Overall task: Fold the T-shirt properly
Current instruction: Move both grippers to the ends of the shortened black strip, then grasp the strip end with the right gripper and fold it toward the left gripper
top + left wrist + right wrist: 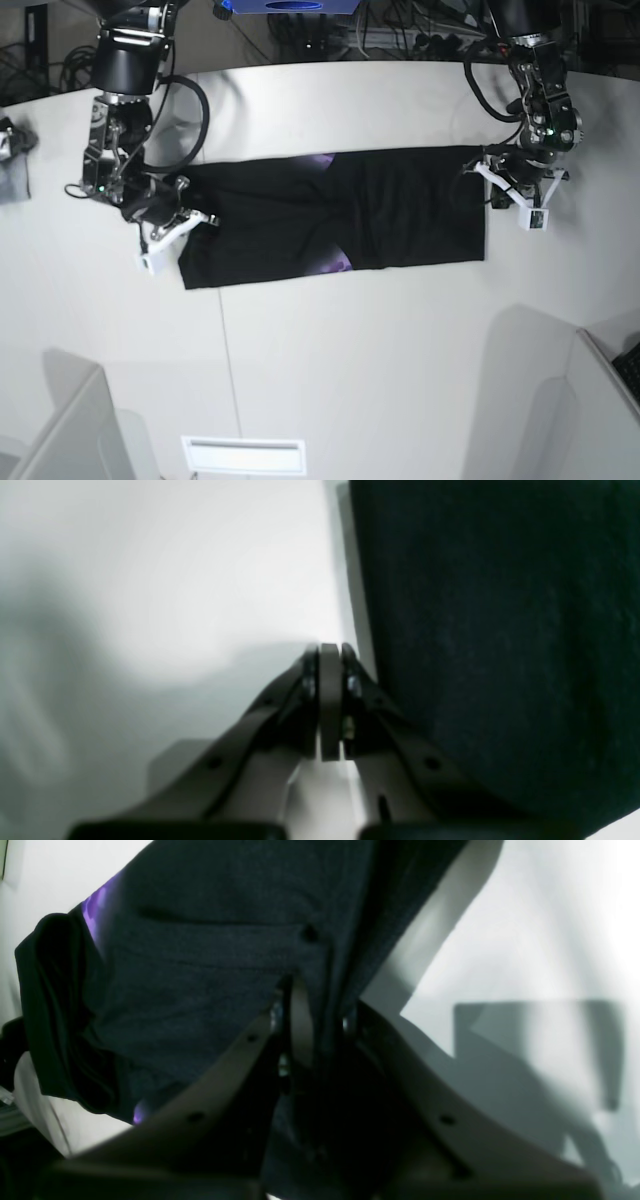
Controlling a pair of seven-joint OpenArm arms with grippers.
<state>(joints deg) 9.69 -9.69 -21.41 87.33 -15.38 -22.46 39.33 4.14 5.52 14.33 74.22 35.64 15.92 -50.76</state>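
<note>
The black T-shirt (330, 215) lies folded into a long strip across the white table (350, 360), with bits of purple print (335, 262) showing at the overlap. At the strip's left end in the base view, my right gripper (180, 215) sits on the cloth. In the right wrist view its fingers (322, 1005) are closed with a fold of the T-shirt (210, 965) between them. My left gripper (505, 185) is at the strip's right end. There its pads (330, 650) press together, shut and empty, just beside the T-shirt's edge (500, 630).
Cables (400, 35) run along the table's far edge. A small grey object (12, 160) lies at the far left. A white slotted plate (243, 455) sits near the front edge, with grey panels at both front corners.
</note>
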